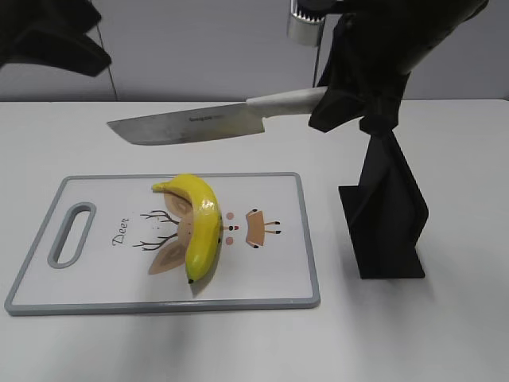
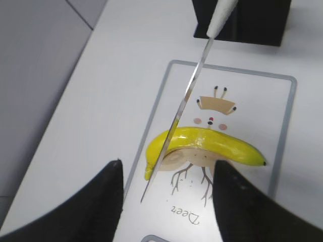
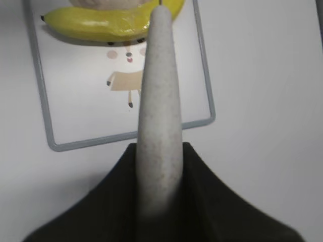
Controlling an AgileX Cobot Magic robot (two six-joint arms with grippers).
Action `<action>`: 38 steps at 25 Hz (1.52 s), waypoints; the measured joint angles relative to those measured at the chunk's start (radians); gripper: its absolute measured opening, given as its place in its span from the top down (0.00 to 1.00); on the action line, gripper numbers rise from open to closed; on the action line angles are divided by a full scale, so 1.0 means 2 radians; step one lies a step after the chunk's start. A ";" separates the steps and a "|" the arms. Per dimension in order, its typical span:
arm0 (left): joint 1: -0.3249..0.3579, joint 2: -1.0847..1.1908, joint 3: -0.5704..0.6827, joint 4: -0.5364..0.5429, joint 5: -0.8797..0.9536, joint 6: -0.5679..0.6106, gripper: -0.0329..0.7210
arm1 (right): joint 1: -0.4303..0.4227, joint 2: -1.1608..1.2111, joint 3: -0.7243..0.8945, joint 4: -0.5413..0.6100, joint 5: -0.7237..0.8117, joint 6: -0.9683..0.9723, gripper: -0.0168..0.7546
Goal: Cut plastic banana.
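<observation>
One plastic banana (image 1: 202, 225) lies whole on one cutting board (image 1: 278, 278) (deer print) near the table's (image 1: 445, 334) front edge. The right pincer (image 3: 159, 194) clamps one knife (image 1: 187, 125) above; the left pincer (image 2: 166, 196) gapes empty.

On the worktop (image 1: 445, 334) before me lies the cutting board (image 1: 103, 298), with the plastic banana (image 1: 203, 227) at its middle. My right gripper (image 1: 334, 99) holds the knife (image 1: 191, 126) above and behind the banana. The knife stand (image 1: 390, 215) stands right of the board.
</observation>
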 joint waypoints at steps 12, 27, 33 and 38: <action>-0.002 0.163 -0.021 0.001 0.039 0.049 0.33 | 0.000 0.058 -0.001 0.047 -0.008 -0.047 0.77; -0.002 0.222 -0.021 0.030 -0.023 0.050 0.82 | 0.000 0.061 -0.002 0.052 -0.019 -0.055 0.77; -0.006 0.224 -0.021 0.039 -0.021 0.064 0.95 | -0.001 0.062 -0.003 0.050 -0.023 -0.055 0.77; -0.006 0.227 -0.021 0.039 -0.021 0.066 0.95 | -0.001 0.073 -0.005 0.035 -0.023 -0.043 0.77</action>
